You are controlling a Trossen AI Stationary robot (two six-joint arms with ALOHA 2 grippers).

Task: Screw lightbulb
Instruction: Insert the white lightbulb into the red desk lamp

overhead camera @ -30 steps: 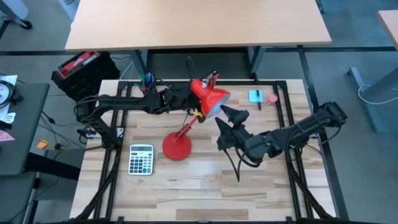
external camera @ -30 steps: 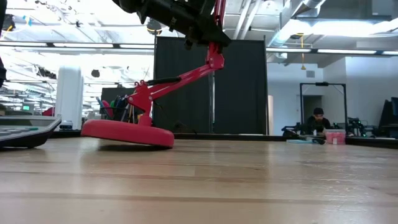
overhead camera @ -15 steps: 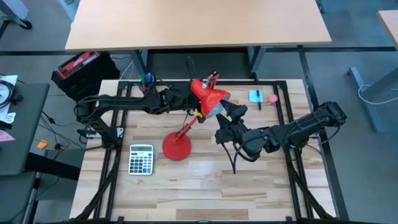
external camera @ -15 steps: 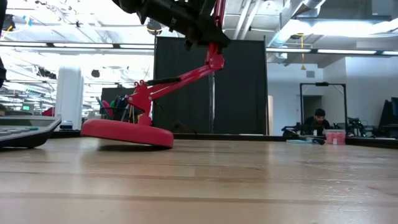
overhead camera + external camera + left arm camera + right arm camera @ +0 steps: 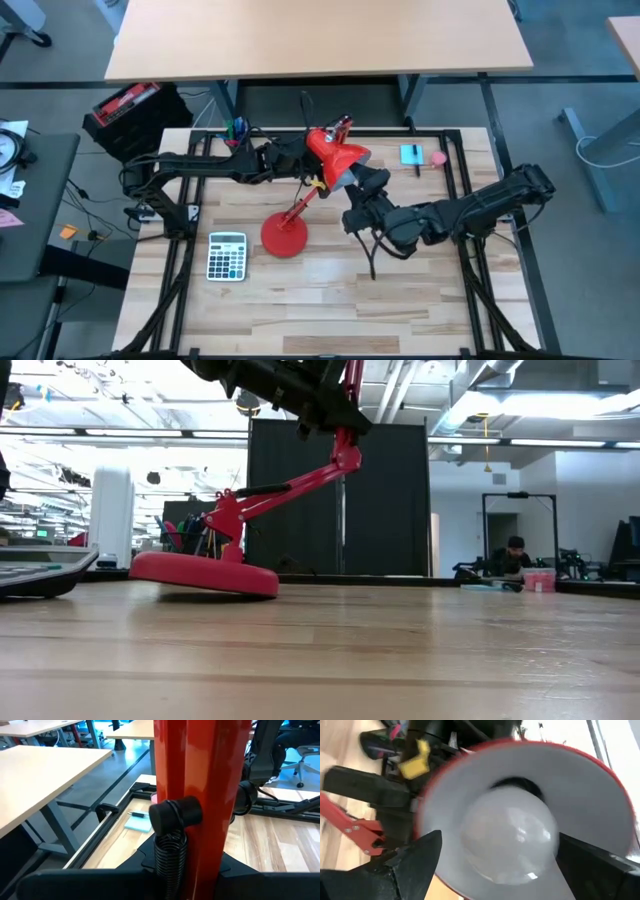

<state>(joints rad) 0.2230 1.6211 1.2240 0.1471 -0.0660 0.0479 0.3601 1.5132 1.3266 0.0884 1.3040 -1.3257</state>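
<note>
The red desk lamp (image 5: 300,205) stands with its round base (image 5: 283,237) on the table, its cone shade (image 5: 336,155) raised and facing right. My left gripper (image 5: 298,162) is shut on the lamp's neck behind the shade. My right gripper (image 5: 362,182) is at the shade's mouth. In the right wrist view the pale white lightbulb (image 5: 509,836) sits between its two dark fingers (image 5: 420,857), inside the shade's white interior (image 5: 580,795), with the dark socket (image 5: 515,782) just behind it. My left gripper holds the lamp's red upper arm (image 5: 200,845) close behind the shade, coming level from the table's left; the lamp hides the finger pads. My right gripper has the lightbulb's wide rounded part (image 5: 550,840) between its two fingers, coming level from the table's right. The bulb's dome faces the wrist and its narrow end points into the shade, clear of the table.
A calculator (image 5: 227,255) lies left of the lamp's base. A teal notepad (image 5: 410,153) and a small pink object (image 5: 438,157) lie at the far right. A cup of pens (image 5: 237,128) stands at the far edge. A person (image 5: 513,550) sits far behind the table.
My right gripper has gone toward the table's far left, from a short way off the shade up to its mouth, bringing its open fingers around the lightbulb in the shade. The lamp and my left gripper have kept still.
</note>
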